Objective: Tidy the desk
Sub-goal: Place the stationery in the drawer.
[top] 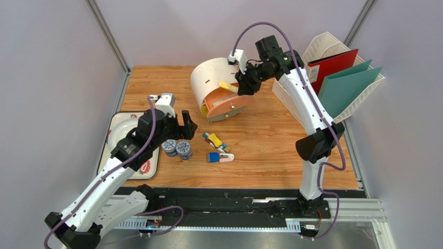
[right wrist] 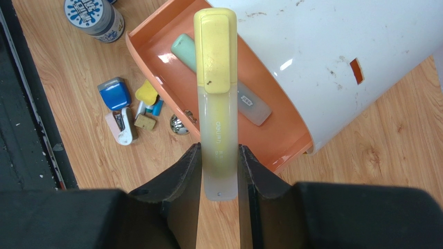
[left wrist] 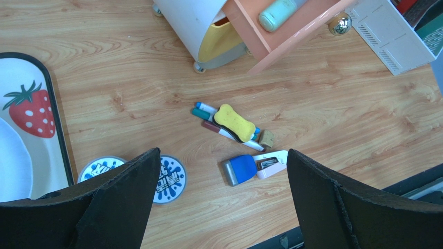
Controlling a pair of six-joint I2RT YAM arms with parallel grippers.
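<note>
The desk is a light orange-brown wood tabletop. My right gripper is shut on a yellow highlighter and holds it above the open orange drawer of a white rounded organizer. A mint highlighter lies in the drawer. My left gripper is open and empty above the desk, near two round ink jars. A blue pencil sharpener, a pink mini stapler, markers with a yellow eraser and a small cork lie in the middle.
A white strawberry-print tray lies at the left edge. A white file rack with red and green folders stands at the back right. Grey walls enclose the desk on three sides.
</note>
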